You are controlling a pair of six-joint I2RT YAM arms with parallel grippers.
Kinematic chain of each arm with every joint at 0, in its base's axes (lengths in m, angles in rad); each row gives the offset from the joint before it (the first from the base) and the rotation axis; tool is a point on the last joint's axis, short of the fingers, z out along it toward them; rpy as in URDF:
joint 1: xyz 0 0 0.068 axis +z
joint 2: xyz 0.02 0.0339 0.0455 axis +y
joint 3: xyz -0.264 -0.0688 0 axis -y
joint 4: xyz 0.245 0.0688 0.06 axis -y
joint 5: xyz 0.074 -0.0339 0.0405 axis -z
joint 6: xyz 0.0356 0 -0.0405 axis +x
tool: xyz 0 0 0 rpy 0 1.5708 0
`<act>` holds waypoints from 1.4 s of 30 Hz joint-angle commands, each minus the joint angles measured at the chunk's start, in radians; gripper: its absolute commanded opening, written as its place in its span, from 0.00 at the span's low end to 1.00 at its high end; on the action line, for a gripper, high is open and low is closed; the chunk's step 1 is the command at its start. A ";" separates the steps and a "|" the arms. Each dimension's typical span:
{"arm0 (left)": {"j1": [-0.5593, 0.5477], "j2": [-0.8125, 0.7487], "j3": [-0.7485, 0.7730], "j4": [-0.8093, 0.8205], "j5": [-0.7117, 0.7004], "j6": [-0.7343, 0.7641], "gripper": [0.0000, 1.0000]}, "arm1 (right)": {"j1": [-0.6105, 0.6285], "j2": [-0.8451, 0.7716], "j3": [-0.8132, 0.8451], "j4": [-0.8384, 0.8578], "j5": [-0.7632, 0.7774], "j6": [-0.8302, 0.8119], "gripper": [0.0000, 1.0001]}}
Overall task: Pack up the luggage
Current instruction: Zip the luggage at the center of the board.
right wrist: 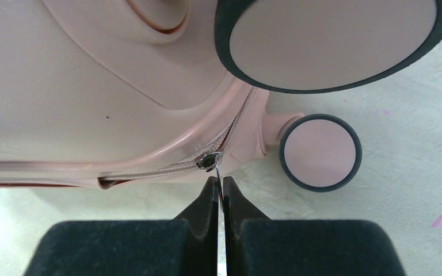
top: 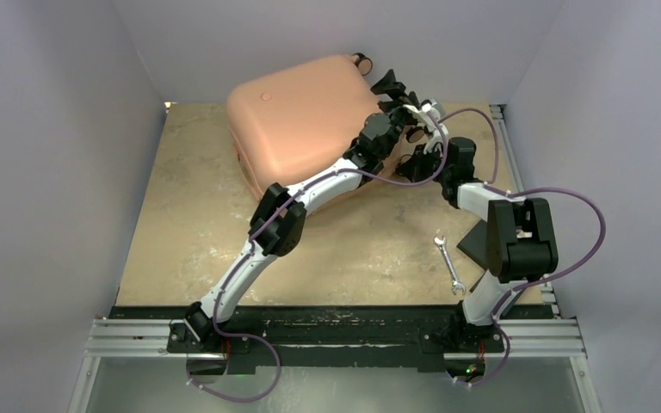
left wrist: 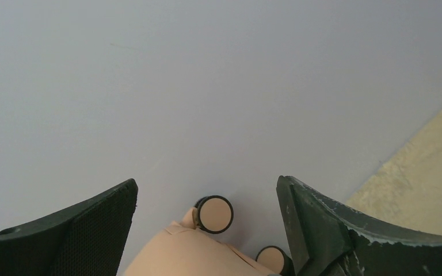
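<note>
Lying flat on the far half of the tan table [top: 198, 241], the luggage [top: 301, 116] is closed with its salmon-pink shell up. It sits a little askew, so its wheeled end faces the right and the back wall. Both arms reach to that end.

The right gripper [right wrist: 219, 185] is low at the table, just beside the case's seam. Its two black fingertips are pressed together on the thin metal tab of the zipper pull [right wrist: 209, 161] (the tab runs straight down into the pinch, so I'd call that a firm hold). The zipper track [right wrist: 149, 172] runs along the seam to the left of the pull and curves up past it. A wheel [right wrist: 320, 151] stands on the table just to the right, and a second wheel [right wrist: 328, 40] fills the upper corner of that wrist view.

The left gripper [left wrist: 207, 184] hangs higher, over the far corner of the case, its jaws spread wide and clasping nothing. The pink corner and two small wheels [left wrist: 214, 214] show below in the gap, apart from both fingers, with the pale wall [left wrist: 218, 86] behind.

Nearer the arms' bases, a silver wrench [top: 449, 262] lies on the table beside a flat black pad [top: 472, 245], which the right arm partly hides.
</note>
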 commanded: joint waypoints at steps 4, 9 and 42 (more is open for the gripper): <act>0.056 -0.023 -0.094 -0.604 -0.030 -0.014 0.89 | -0.111 -0.009 0.003 0.056 0.146 0.042 0.00; 0.060 -0.059 -0.156 -0.758 0.009 -0.038 0.87 | -0.134 0.019 0.000 0.076 0.237 0.104 0.00; 0.085 -0.264 -0.423 -1.008 0.207 -0.274 0.75 | -0.219 0.349 0.379 0.033 -0.145 0.097 0.00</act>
